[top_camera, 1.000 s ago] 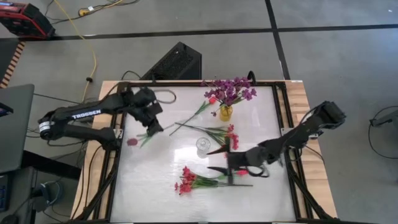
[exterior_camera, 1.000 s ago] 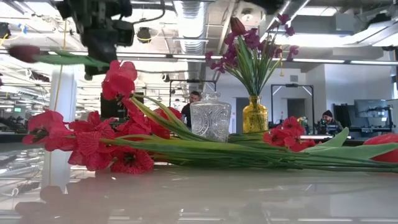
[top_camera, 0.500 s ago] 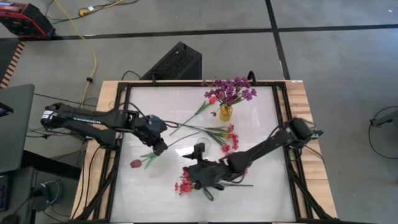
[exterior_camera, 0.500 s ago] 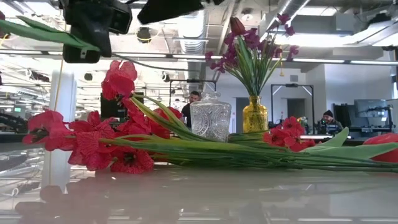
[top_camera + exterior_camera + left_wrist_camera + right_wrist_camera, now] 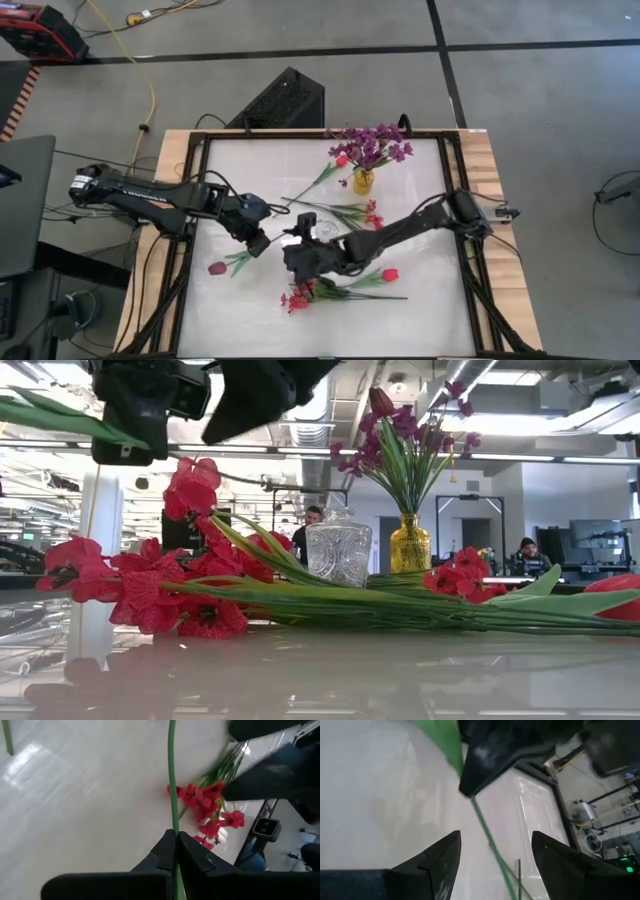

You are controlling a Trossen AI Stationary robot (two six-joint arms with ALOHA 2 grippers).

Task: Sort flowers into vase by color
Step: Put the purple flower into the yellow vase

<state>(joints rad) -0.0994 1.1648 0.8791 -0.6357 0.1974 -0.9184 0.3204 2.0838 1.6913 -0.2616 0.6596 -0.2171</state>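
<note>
**Handover of a red tulip stem between two arms**

Nearest the low camera lies a loose red spray on the table. Above it, the left gripper pinches the green stalk of a red tulip, held clear of the surface. The right gripper, fingers spread, faces that stalk just beside the left one. A good transfer likely means closing squarely on the bare stalk before the left releases. Beyond stand the clear glass vase and the yellow vase of purple flowers.
</note>
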